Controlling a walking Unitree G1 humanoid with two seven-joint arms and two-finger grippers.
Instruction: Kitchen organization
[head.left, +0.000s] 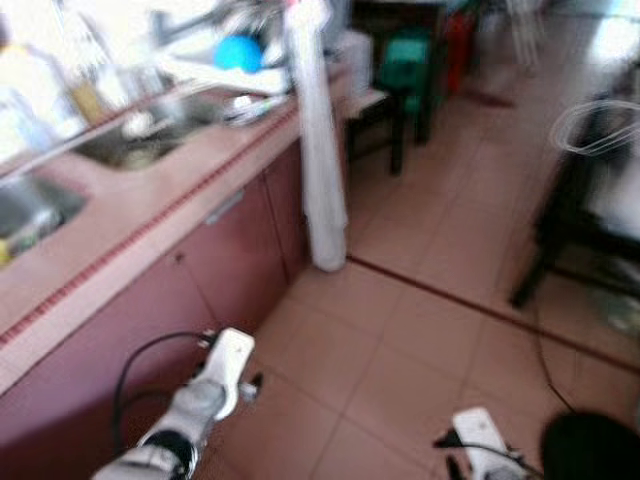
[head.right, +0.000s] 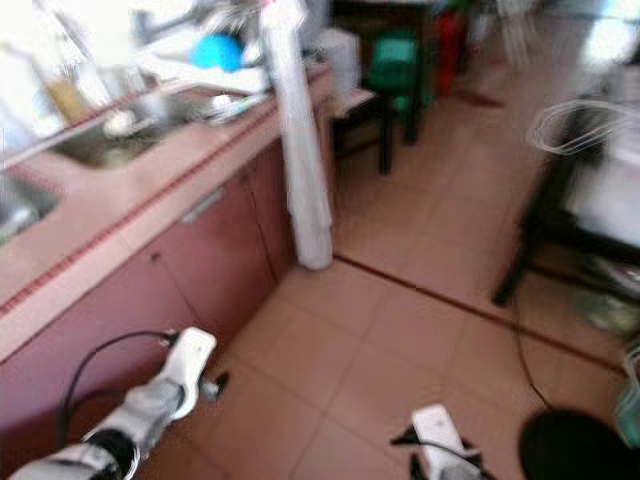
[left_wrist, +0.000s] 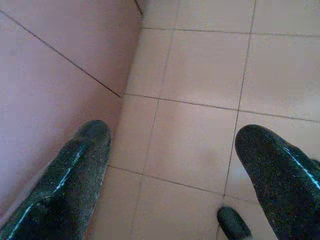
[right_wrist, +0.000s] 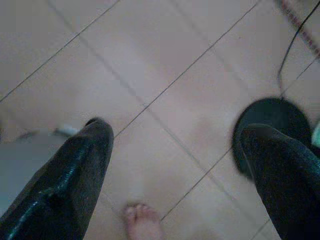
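Observation:
The head views are blurred. A pink tiled kitchen counter (head.left: 150, 215) runs along my left, with a steel sink (head.left: 150, 135) set in it and a blue bowl (head.left: 238, 52) among dishes at its far end. My left arm (head.left: 222, 368) hangs low beside the maroon cabinet doors (head.left: 225, 255). My left gripper (left_wrist: 170, 145) is open over the floor tiles with nothing between its fingers. My right arm (head.left: 480, 435) hangs low on the right, and my right gripper (right_wrist: 177, 145) is also open and holds nothing.
A tall white cloth-like column (head.left: 320, 140) hangs at the counter's end. A green stool (head.left: 405, 62) stands behind it, a dark chair (head.left: 565, 210) at right. A black round object (right_wrist: 272, 122) and a cable lie on the floor. A person's bare foot (right_wrist: 142, 220) is below my right gripper.

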